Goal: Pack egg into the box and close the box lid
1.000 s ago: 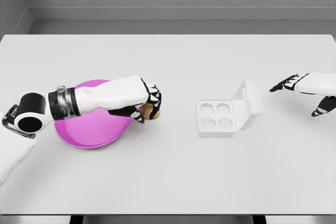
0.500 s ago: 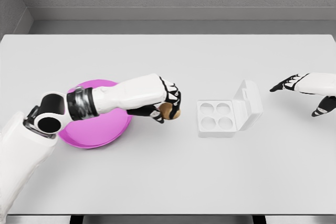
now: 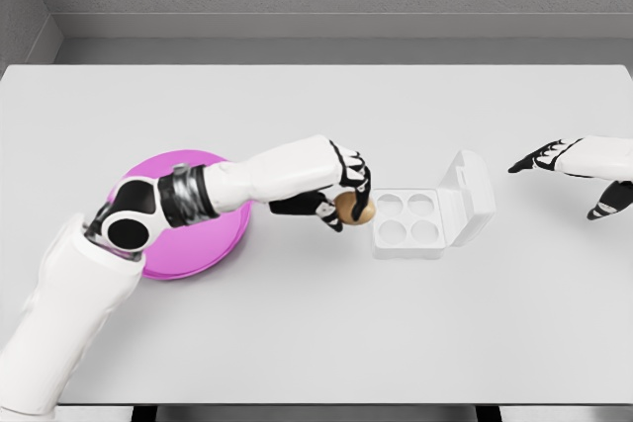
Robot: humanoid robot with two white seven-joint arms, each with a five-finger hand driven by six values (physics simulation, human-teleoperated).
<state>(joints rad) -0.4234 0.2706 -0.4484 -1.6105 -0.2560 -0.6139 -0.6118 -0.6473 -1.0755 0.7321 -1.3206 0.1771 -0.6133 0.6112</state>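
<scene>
My left hand [image 3: 346, 195] is shut on a brown egg [image 3: 354, 209], held just left of the white egg box [image 3: 406, 221]. The box lies open with its four round cups empty, and its lid [image 3: 469, 196] stands tilted up on the right side. The egg hangs close to the box's left edge, above the table. My right hand [image 3: 569, 170] hovers at the far right of the table, fingers spread and holding nothing.
A shallow pink bowl [image 3: 193, 244] sits on the white table [image 3: 316, 333] at the left, partly covered by my left forearm. The table's back edge meets a grey wall.
My left hand has carried the egg to the right, from the bowl's rim to the box's left edge. The right hand has stayed put.
</scene>
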